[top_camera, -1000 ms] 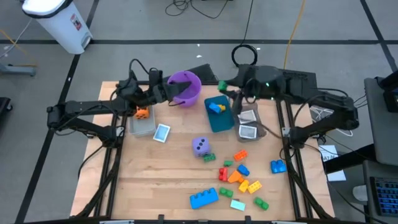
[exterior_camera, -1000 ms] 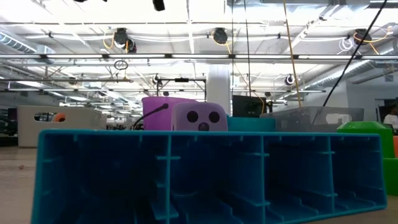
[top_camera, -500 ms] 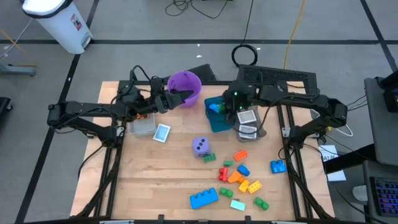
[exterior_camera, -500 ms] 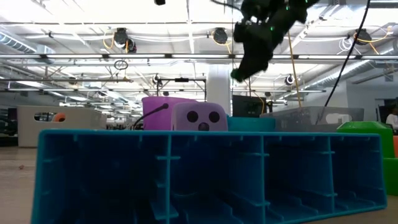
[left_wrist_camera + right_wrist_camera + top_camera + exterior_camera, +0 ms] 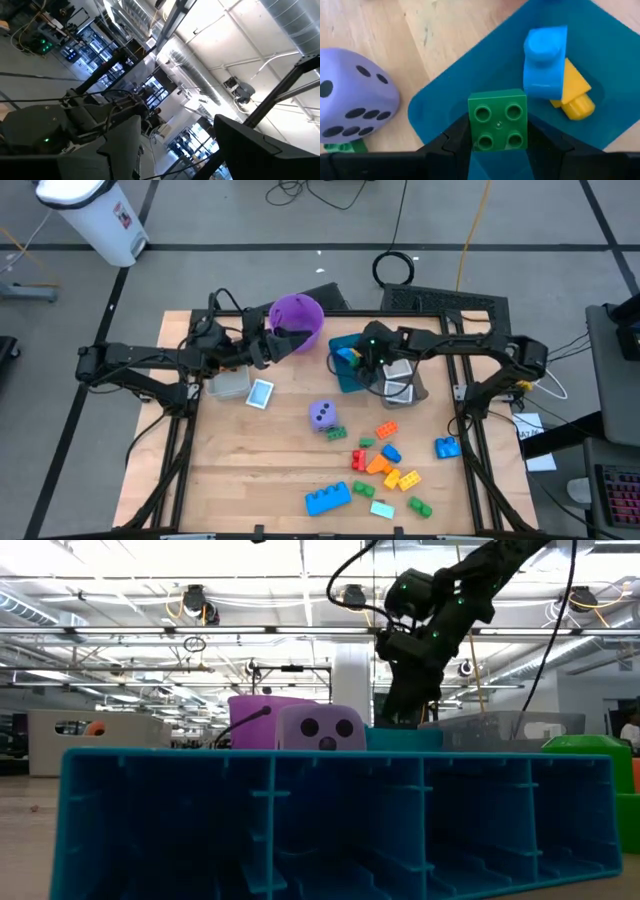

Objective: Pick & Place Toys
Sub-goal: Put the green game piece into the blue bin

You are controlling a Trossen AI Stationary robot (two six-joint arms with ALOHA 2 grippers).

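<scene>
Wooden boards formed the table top (image 5: 270,470), with a bright industrial hall behind it. At the far side, the right gripper (image 5: 498,145) hung over the teal bin (image 5: 352,375), its fingers clamped on a green four-stud brick (image 5: 498,126). Inside that bin lay a blue brick (image 5: 545,62) touching a yellow one (image 5: 574,96). The purple die (image 5: 322,414) sat on the table near the bin. The left gripper (image 5: 283,340) hovered at the purple bucket (image 5: 297,312) on the far left, fingers parted and holding nothing. A clear bin (image 5: 228,383) sat near it, with a picture card (image 5: 261,393) just beside. More bricks lay scattered near the front right, including a long blue brick (image 5: 328,498).
</scene>
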